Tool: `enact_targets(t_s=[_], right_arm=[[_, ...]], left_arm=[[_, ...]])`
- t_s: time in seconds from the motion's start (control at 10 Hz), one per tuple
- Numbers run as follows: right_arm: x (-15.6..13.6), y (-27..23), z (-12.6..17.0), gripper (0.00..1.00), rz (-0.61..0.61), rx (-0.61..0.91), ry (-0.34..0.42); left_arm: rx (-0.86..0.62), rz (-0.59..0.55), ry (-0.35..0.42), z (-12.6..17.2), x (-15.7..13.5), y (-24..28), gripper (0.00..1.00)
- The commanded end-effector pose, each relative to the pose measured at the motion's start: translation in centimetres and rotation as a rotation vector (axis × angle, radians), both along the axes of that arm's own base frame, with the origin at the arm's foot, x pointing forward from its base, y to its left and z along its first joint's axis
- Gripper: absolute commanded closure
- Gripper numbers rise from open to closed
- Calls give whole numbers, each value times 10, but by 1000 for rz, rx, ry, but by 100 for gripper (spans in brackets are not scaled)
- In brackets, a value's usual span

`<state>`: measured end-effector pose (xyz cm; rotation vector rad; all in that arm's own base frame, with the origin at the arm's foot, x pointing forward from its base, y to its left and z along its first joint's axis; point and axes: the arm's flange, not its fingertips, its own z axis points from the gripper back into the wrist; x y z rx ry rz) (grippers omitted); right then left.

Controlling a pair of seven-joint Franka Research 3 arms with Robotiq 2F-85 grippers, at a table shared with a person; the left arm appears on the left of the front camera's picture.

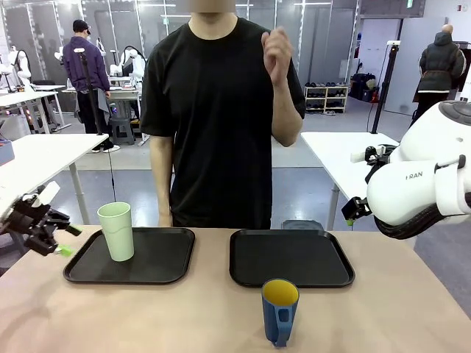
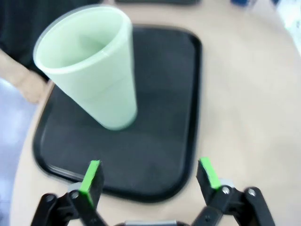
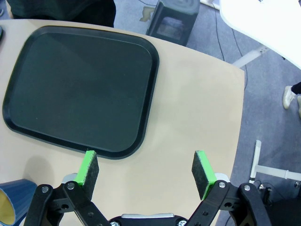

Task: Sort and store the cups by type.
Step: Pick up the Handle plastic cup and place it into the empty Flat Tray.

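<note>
A: Just ahead of the left gripper, whose jaws are spread wide and empty, the mint tumbler stands on the left tray. I'd judge it already sorted.
B: And the blue mug?
A: It's on the table, short of the right tray and outside the jaws of the right gripper, which also gape empty.
B: Any writing?
A: Only "RAN" on the right arm.

Two black trays; one mint-green tumbler; one dark blue mug.
</note>
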<state>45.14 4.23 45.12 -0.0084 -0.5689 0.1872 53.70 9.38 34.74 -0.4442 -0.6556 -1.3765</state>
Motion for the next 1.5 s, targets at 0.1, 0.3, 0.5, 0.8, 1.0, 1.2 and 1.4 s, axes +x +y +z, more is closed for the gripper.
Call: enact_targets(t_s=[0.1,0.3,0.5,0.8,1.0,1.2,1.4], right_arm=[[0,-1,0,0,-2,-5,-2],[0,-1,0,0,-2,-5,-2],[0,-1,0,0,-2,-5,-2],[0,-1,0,0,-2,-5,-2],[0,-1,0,0,-2,-5,-2],[0,-1,0,0,-2,-5,-2],[0,0,0,0,0,0,0]], left_arm=[[385,40,60,40,-70,-15,0],[538,103,141,39,-90,-21,0],[548,104,174,34,-88,-17,0],[553,104,162,30,-93,-16,0],[553,104,162,30,-93,-16,0],[553,104,162,30,-93,-16,0],[553,104,162,30,-93,-16,0]])
